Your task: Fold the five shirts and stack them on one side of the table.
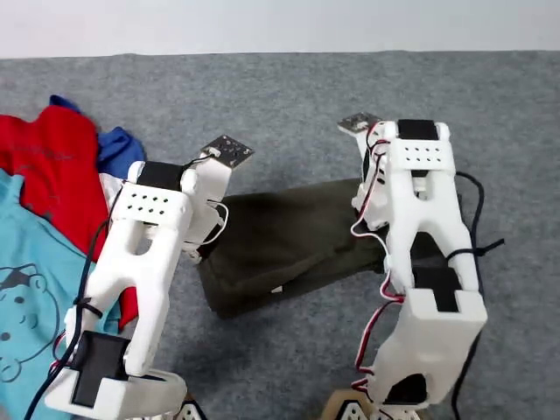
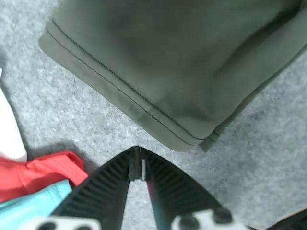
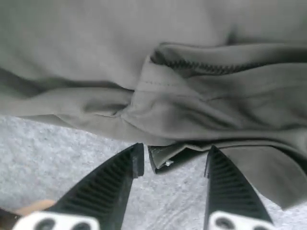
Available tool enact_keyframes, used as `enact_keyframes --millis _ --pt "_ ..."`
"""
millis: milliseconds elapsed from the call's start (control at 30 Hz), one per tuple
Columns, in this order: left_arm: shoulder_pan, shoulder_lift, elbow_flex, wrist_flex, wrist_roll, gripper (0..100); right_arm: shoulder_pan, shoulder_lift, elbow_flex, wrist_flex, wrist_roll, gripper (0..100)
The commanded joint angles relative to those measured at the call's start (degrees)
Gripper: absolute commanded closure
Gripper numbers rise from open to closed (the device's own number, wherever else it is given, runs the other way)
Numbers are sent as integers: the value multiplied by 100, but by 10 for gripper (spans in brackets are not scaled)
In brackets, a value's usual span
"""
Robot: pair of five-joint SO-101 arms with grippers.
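Since shirts get folded one at a time, the grey table (image 1: 289, 87) holds the dark green shirt (image 1: 289, 241) in its middle, between the arms. It looks bunched on one side, with a neat stitched hem (image 2: 124, 93) on the other. The red shirt (image 1: 52, 166) and teal shirt (image 1: 26, 271) sit heaped by the left arm (image 1: 131, 280). The right gripper (image 3: 173, 160) hangs partly open over a folded edge (image 3: 165, 154), ready to pinch, I think. The left gripper (image 2: 137, 165) is squeezed together on nothing, beside the hem corner.

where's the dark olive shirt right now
In the high view the dark olive shirt lies in the middle of the grey carpeted table, right of the red shirt and teal shirt.
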Motion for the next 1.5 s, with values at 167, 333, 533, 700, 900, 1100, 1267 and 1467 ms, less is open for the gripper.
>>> enact_keyframes --millis 167,333,533,700,900,1100,1267,1467 --pt "-18 -220 -22 -88 -334 998 -40 171 -53 110 -79 775" --pt "-18 -220 -31 -88 -492 998 -40 163 -185 453 -79 775" --pt "-18 -220 -31 -88 -519 998 -13 48 -756 804 -237 775" --pt "-18 -220 -31 -88 -519 998 31 -180 -624 813 -255 775" --pt "0 -220 -31 -97 -527 998 268 -145 -149 708 -281 775" --pt "-18 -220 -31 -97 -527 998 365 303 -149 453 -281 776" --pt "-18 -220 -13 -88 -527 998 365 646 -176 295 -281 780" --pt "-18 -220 -4 -88 -527 998 374 831 -185 251 -281 907"
